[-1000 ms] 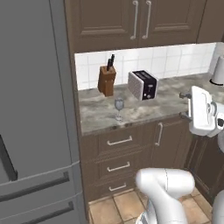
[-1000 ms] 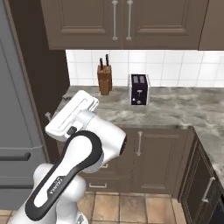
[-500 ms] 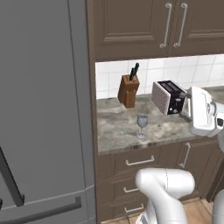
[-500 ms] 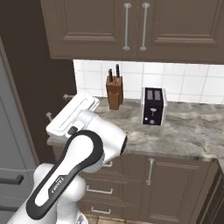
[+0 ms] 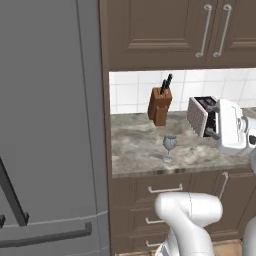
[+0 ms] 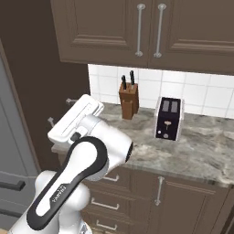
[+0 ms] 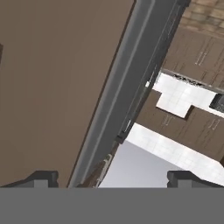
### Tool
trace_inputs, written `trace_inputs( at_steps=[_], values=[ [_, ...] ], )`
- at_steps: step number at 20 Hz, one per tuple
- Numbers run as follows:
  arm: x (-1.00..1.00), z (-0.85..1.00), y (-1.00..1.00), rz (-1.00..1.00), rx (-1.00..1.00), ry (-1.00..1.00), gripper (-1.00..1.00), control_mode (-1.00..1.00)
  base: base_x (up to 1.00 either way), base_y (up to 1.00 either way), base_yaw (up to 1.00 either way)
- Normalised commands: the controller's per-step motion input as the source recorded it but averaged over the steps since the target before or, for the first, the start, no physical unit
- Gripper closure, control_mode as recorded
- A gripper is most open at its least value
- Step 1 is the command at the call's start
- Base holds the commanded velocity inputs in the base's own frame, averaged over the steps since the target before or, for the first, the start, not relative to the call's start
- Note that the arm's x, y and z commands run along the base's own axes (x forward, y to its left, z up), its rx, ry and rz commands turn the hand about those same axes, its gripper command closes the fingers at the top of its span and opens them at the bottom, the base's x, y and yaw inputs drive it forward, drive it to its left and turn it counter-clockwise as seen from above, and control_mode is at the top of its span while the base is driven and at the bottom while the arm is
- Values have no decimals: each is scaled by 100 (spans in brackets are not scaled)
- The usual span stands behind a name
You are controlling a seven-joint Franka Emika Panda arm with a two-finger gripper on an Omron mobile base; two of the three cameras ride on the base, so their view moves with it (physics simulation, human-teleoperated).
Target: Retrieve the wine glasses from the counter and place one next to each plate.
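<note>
A clear stemmed wine glass (image 5: 169,147) stands upright near the front of the marbled counter (image 5: 135,150), in front of the knife block. My gripper (image 5: 213,120) hovers in front of the counter, still well short of the glass, pointing left. Its jaws are open with nothing between them. From the right base view the gripper (image 6: 60,111) only looks to be over the counter's (image 6: 201,151) left end. In the hand view the fingertips (image 7: 41,177) stand far apart, looking at cabinet fronts and tiles. The plates are out of view.
A wooden knife block (image 5: 160,105) and a dark toaster (image 5: 201,116) stand at the back by the white tiles. A tall grey fridge (image 5: 45,125) walls off the counter's left end. Brown upper cabinets (image 5: 165,30) hang above, and drawers (image 5: 165,190) sit below the counter.
The base has driven, so the whole scene slid right and grew larger in both base views. Glass, block and toaster stayed put on the counter. The gripper stayed open.
</note>
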Motion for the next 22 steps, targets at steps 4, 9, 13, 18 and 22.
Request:
trace_inputs(
  at_steps=[4, 9, 13, 18, 22],
  values=[
    [0, 0, 0, 0, 0, 0, -100, 100, 58, -17, 16],
    [0, 0, 0, 0, 0, 0, -100, 100, 49, 0, 4],
    [0, 0, 0, 0, 0, 0, -100, 100, 22, 0, 3],
    [0, 0, 0, 0, 0, 0, -100, 100, 0, 0, 0],
    [0, 0, 0, 0, 0, 0, -100, 100, 0, 0, 0]
  ],
)
